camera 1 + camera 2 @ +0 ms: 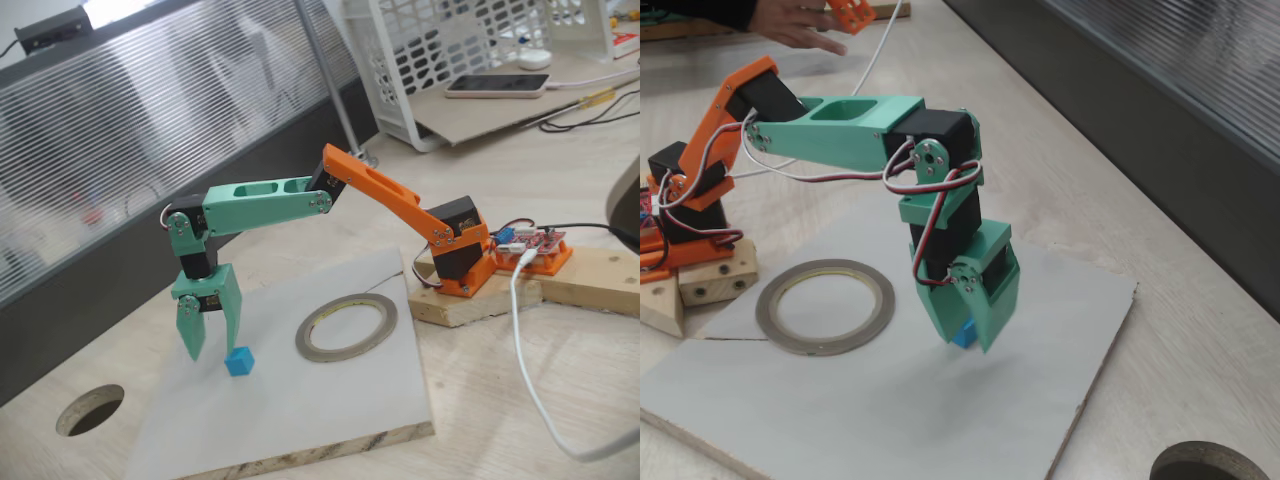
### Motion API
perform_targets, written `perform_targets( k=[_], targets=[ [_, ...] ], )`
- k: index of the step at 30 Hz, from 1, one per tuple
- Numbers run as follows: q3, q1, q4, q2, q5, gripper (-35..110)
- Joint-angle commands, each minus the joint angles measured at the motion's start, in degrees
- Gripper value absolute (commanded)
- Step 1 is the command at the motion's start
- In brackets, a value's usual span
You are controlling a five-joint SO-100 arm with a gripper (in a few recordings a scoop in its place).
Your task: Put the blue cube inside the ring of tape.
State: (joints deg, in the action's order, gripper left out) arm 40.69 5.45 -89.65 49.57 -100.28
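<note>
The blue cube [239, 361] rests on the white board [330, 410], with the green gripper [214, 350] open and its fingertips low at the cube's left side. In a fixed view the cube [963, 333] peeks out between the two green fingers of the gripper [968, 343], mostly hidden by them. I cannot tell whether the fingers touch it. The ring of tape [302, 338] lies flat on the board to the right of the cube, a short gap away. It is the grey ring of tape [886, 300] to the left of the gripper.
A dark round hole [90, 408] is cut in the table off the board's left corner, seen also as the hole [1215, 462]. The arm's orange base stands on a wooden block [480, 300]. A white cable [525, 350] runs past it. A dark wall panel [150, 150] lines the table's far side.
</note>
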Motion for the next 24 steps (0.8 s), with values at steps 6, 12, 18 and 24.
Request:
perform_targets(
  k=[6,12,18,24],
  targets=[
    [0.18,0.88,-12.92,2.2,-0.44,60],
    [0.18,0.88,-15.12,2.2,-0.62,60],
    [0.09,0.88,-15.56,2.2,-0.62,60],
    [0.09,0.88,-15.29,2.2,-0.62,60]
  ],
)
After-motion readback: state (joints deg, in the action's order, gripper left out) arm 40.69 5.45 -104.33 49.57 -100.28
